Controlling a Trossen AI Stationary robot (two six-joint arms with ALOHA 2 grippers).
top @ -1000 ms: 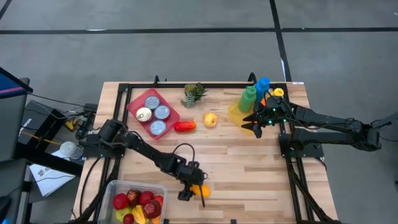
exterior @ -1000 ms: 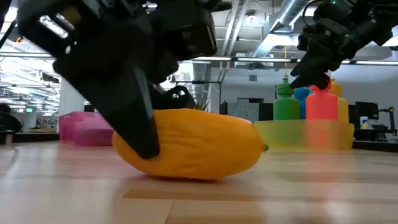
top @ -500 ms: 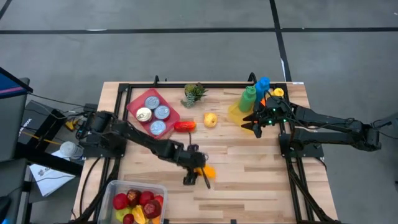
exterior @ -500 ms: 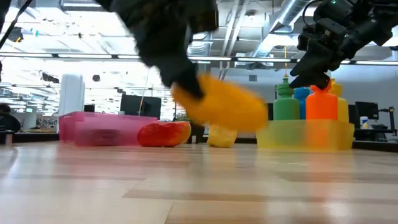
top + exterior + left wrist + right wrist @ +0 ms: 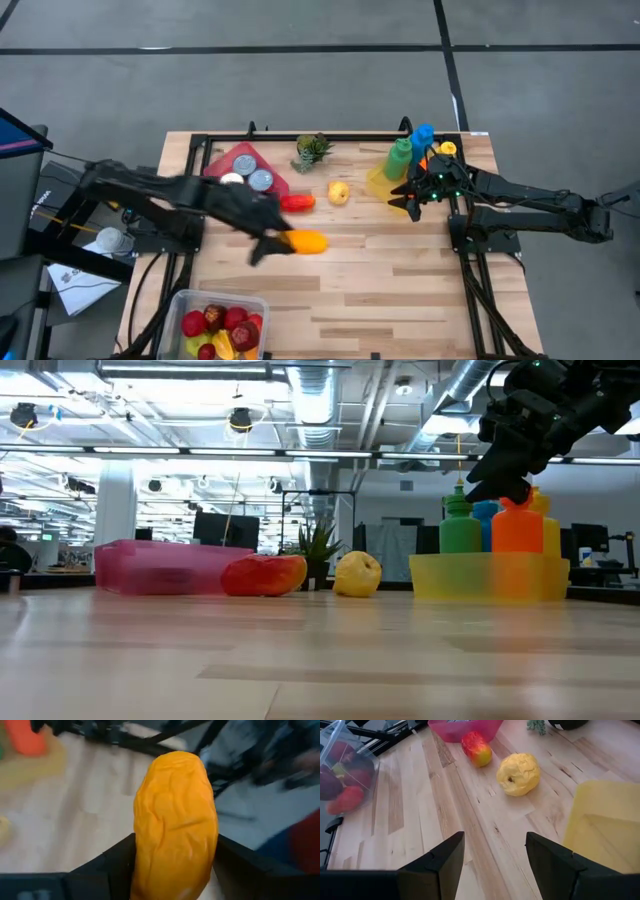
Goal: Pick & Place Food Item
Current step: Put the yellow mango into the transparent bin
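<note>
You won't find any readable text, labels, brands or numbers on anything in these views, honestly.

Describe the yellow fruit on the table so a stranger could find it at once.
Start at the pink tray on the table's far left. Beside it lies a red fruit, and next along, toward the yellow bin, sits the yellow fruit. It is round, pale yellow and wrinkled, unlike the long orange fruit in the left gripper.

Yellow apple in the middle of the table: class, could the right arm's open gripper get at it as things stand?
Probably yes: the right gripper hangs open beside the yellow apple, with bare table between them.
</note>
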